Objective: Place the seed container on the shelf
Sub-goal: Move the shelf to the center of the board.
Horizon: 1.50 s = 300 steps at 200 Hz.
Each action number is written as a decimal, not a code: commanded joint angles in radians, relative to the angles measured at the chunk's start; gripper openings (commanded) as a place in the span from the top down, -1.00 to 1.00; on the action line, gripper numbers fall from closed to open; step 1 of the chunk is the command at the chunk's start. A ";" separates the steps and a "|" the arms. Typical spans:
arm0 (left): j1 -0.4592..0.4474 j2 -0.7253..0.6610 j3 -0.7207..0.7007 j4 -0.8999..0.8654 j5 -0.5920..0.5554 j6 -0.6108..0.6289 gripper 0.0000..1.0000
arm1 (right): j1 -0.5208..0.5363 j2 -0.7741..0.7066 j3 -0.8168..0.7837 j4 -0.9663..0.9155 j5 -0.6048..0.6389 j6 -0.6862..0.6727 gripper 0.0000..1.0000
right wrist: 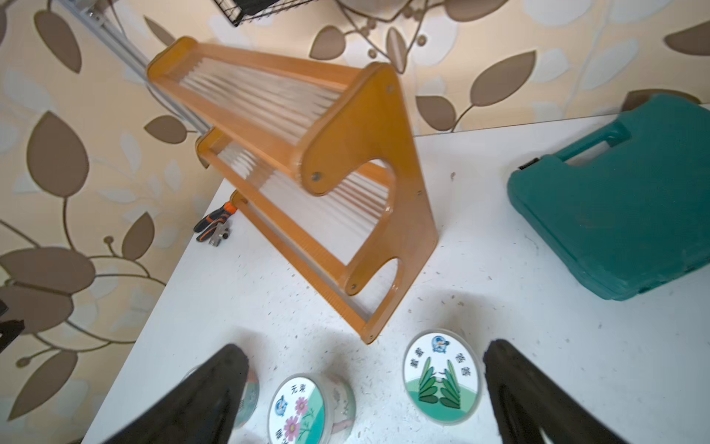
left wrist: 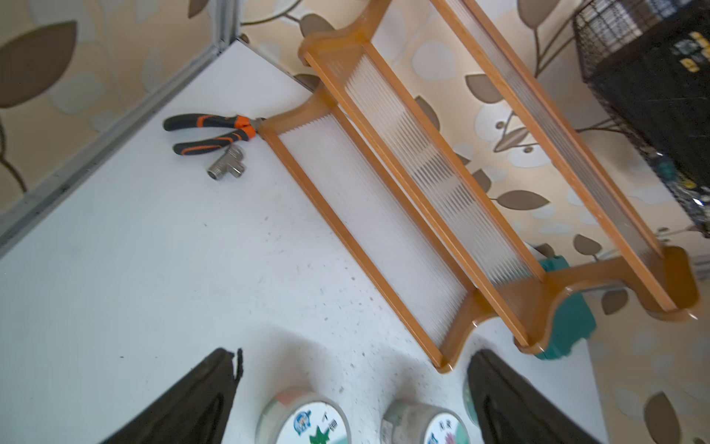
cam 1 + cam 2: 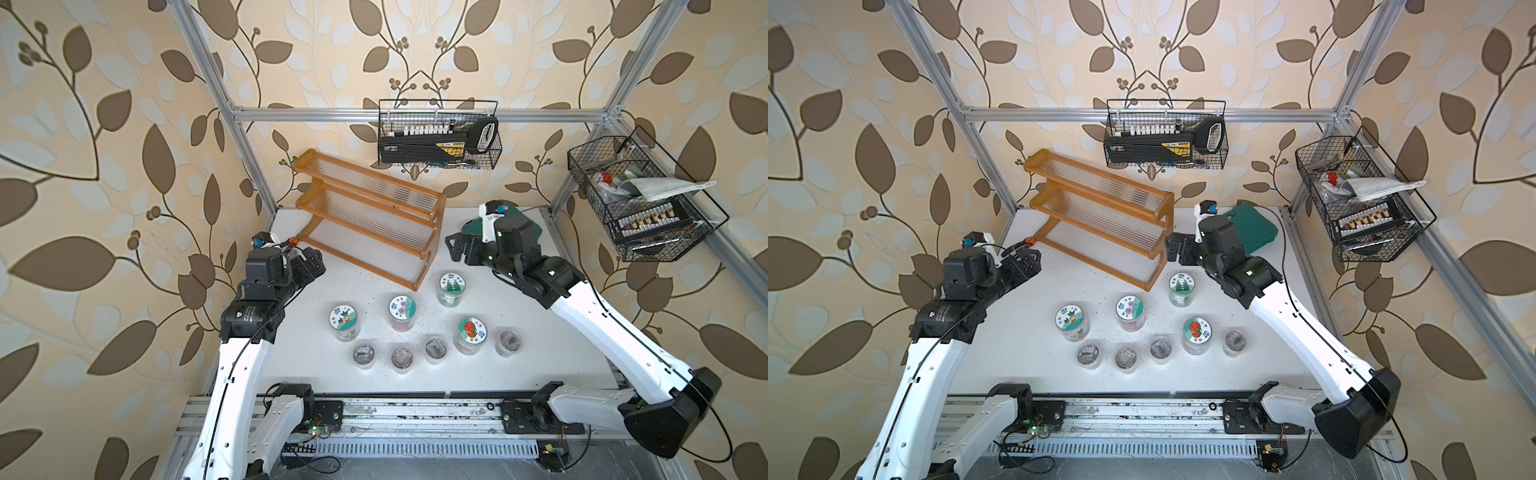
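Observation:
The shelf (image 3: 370, 212) (image 3: 1100, 212), an orange-brown stepped rack with clear ribbed tiers, stands empty and slanted at the back of the white table (image 3: 291, 353). Seed containers with picture lids stand in front of it: a green-leaf lid (image 3: 452, 289) (image 1: 442, 380), a pink-flower lid (image 3: 402, 311) (image 1: 301, 411), a third (image 3: 344, 322) (image 2: 307, 421) and a red-pictured one (image 3: 469, 334). My left gripper (image 3: 309, 266) (image 2: 355, 357) hovers open left of the shelf. My right gripper (image 3: 455, 247) (image 1: 367, 348) hovers open at the shelf's right end. Neither holds anything.
Several small unlabelled clear jars (image 3: 363, 353) line the front row. Pliers (image 2: 215, 132) and a metal tee fitting (image 2: 228, 165) lie by the shelf's left foot. A green case (image 3: 1256, 230) (image 1: 614, 211) sits back right. Two black wire baskets (image 3: 440, 137) (image 3: 640, 199) hang on the frame.

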 commanded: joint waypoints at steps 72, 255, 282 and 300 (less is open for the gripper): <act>-0.006 -0.057 0.082 -0.062 0.211 -0.005 -0.97 | 0.092 0.332 0.401 -0.087 0.275 0.000 -0.86; -0.006 -0.073 0.064 -0.047 0.209 -0.030 -0.97 | 0.004 0.545 0.585 -0.176 0.237 0.045 -0.38; -0.006 -0.074 0.061 -0.049 0.209 -0.030 -0.97 | -0.001 0.544 0.575 -0.176 0.230 0.043 -0.22; -0.005 -0.078 0.061 -0.051 0.208 -0.033 -0.97 | -0.007 0.539 0.563 -0.167 0.226 0.039 -0.09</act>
